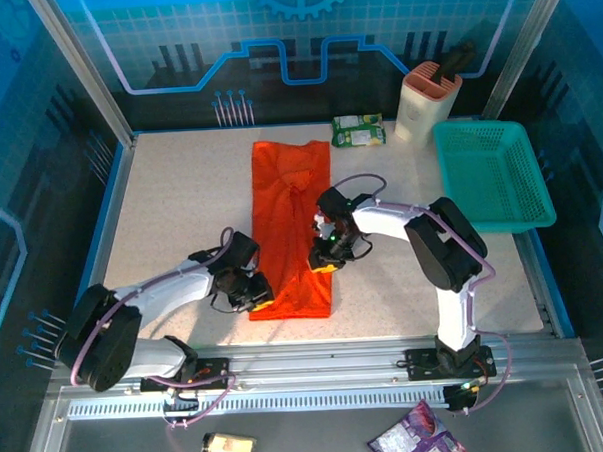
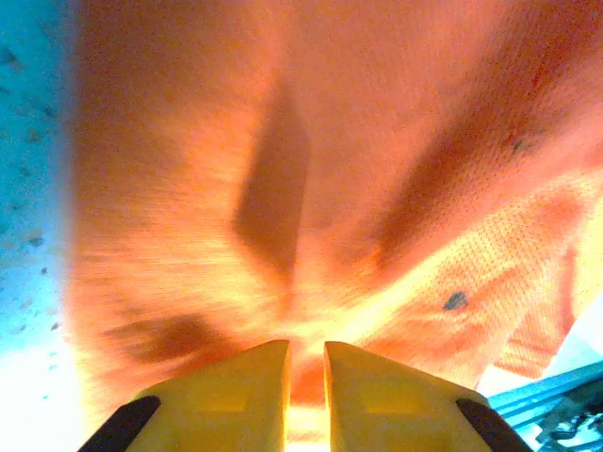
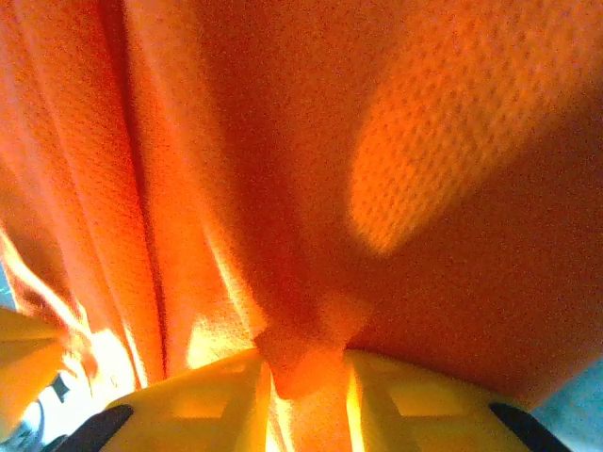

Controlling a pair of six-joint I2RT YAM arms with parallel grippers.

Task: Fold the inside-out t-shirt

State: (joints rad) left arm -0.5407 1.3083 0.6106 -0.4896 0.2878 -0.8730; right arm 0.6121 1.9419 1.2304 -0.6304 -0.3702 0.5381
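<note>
The inside-out t-shirt [image 1: 290, 196] is bright orange and lies as a long narrow strip running from the far middle of the table toward the near edge. My left gripper [image 1: 256, 291] sits at the strip's near left edge. Seen from the left wrist, that gripper [image 2: 306, 363] has its yellow fingers drawn close, a thin layer of the orange cloth [image 2: 377, 141] between them. My right gripper [image 1: 326, 257] is at the strip's right edge, a little farther up. From the right wrist, this gripper [image 3: 306, 372] is part open around a bunched fold of the mesh cloth [image 3: 283, 141].
A teal mesh basket [image 1: 494, 173] stands at the right side of the table. A beige holder [image 1: 426, 100] and a green packet [image 1: 358, 131] sit at the back. A small bottle [image 1: 229, 447] and a purple packet [image 1: 416, 443] lie below the front rail.
</note>
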